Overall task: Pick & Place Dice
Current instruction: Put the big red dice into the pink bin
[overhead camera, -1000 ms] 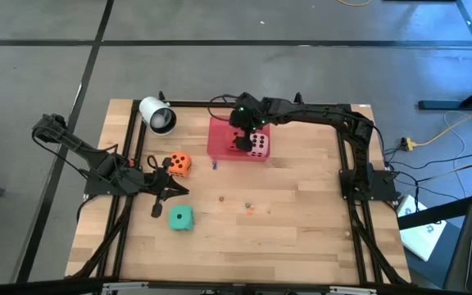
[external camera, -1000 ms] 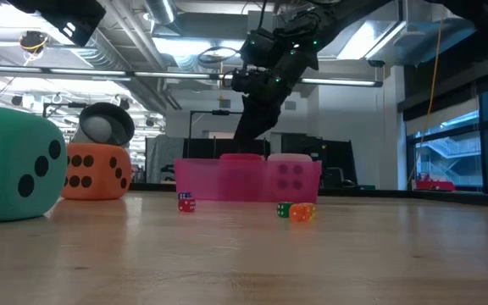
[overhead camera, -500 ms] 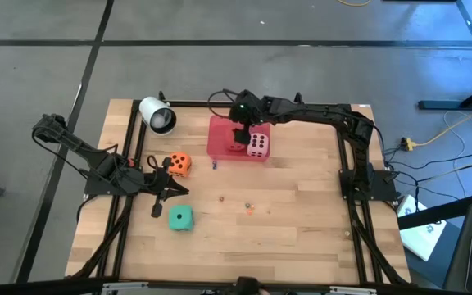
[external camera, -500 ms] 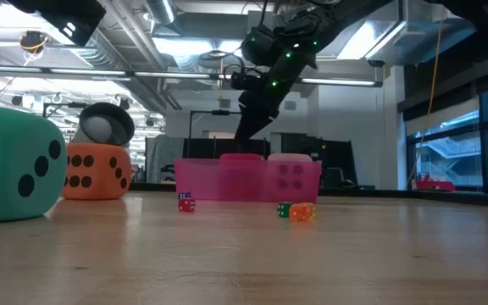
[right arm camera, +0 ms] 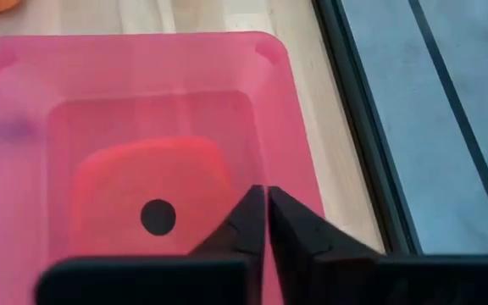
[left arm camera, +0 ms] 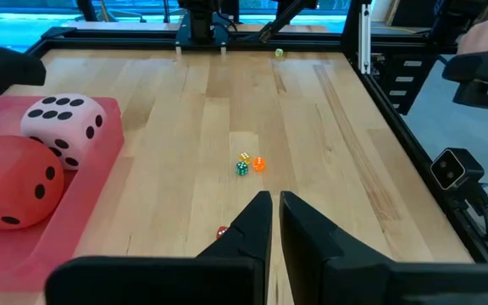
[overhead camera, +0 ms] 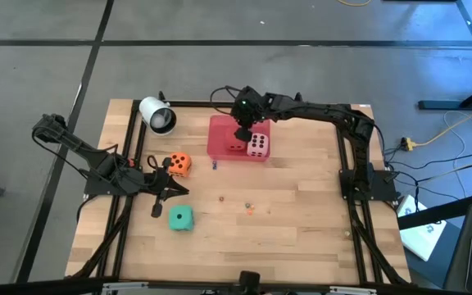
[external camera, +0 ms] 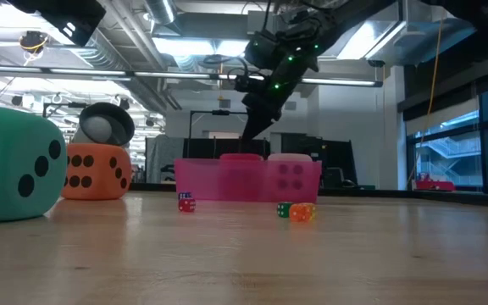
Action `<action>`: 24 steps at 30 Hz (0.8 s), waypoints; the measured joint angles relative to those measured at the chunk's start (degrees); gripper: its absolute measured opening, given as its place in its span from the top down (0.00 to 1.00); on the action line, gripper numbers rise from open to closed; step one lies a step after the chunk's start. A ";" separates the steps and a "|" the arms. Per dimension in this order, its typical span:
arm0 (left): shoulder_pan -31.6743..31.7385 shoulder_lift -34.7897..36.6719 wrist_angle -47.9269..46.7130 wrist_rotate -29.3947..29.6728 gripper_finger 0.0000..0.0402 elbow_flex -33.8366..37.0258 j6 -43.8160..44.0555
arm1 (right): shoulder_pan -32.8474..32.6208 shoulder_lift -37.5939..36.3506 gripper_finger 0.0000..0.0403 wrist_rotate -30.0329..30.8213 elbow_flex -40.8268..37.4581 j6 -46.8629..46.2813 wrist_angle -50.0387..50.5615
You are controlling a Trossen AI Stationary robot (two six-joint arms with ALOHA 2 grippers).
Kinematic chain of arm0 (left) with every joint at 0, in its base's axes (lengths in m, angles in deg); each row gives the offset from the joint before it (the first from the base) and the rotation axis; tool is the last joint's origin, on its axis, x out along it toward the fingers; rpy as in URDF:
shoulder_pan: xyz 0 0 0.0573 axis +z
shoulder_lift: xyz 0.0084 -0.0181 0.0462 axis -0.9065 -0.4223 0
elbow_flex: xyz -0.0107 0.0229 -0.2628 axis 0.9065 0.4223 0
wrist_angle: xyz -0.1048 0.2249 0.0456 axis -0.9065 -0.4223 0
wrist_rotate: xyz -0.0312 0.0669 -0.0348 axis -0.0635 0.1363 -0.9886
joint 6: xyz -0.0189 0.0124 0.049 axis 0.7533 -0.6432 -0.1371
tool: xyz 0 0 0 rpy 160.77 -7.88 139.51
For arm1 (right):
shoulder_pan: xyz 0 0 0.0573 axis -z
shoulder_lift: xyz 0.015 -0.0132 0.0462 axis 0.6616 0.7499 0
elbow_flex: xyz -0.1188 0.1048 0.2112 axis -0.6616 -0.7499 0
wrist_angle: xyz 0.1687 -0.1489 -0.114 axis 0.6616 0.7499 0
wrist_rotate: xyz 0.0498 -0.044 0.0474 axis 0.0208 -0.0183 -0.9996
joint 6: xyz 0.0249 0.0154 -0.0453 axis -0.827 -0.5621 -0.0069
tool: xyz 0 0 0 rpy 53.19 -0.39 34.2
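The pink tray [overhead camera: 220, 131] sits at the table's far side, holding the red die [overhead camera: 234, 146] and the pale pink die [overhead camera: 258, 144] side by side. My right gripper [overhead camera: 242, 134] hangs above the red die, fingers pressed together and holding nothing. The teal-green die [overhead camera: 179, 218] and orange die [overhead camera: 180, 163] lie on the wood near my left gripper [overhead camera: 170, 180], which is closed and empty. Tiny dice [left arm camera: 250, 164] are scattered mid-table.

Robotics lab: exposed ceiling ducts [external camera: 100, 51], framed workbench [overhead camera: 301, 229].
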 joint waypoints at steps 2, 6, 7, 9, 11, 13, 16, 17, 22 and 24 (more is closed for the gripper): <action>0.01 0.00 0.00 0.02 0.95 0.00 -0.02 | 0.30 0.00 0.96 -0.20 0.00 0.14 -0.04; 0.00 0.00 0.00 0.02 0.95 0.00 -0.02 | 0.94 0.26 0.95 -0.41 0.04 -1.24 0.05; 0.01 0.00 -0.02 0.02 0.95 0.00 -0.02 | 1.08 0.38 0.97 -0.47 0.04 -1.24 0.32; 0.01 0.00 0.00 0.04 0.95 0.00 -0.02 | 1.17 0.44 0.99 -0.65 0.02 -1.23 0.50; 0.01 0.00 0.00 0.09 0.95 0.00 -0.02 | 1.19 0.44 0.98 -0.82 0.04 -1.46 0.42; 0.01 0.00 0.00 0.09 0.95 0.00 -0.02 | 1.17 0.45 0.99 -0.87 0.04 -2.30 0.53; 0.01 0.00 0.00 0.11 0.95 0.00 -0.02 | 1.17 0.64 0.99 -1.75 0.04 -2.71 1.33; 0.01 0.00 0.00 0.11 0.95 0.00 -0.01 | 1.14 0.77 0.99 -2.38 0.06 -2.75 1.77; -0.01 0.02 0.00 0.11 0.95 0.00 0.02 | 0.27 0.92 1.00 -1.87 0.04 -2.99 3.59; -0.01 0.01 0.00 0.12 0.95 0.00 0.02 | -0.16 0.92 1.00 -0.94 0.04 -3.01 4.01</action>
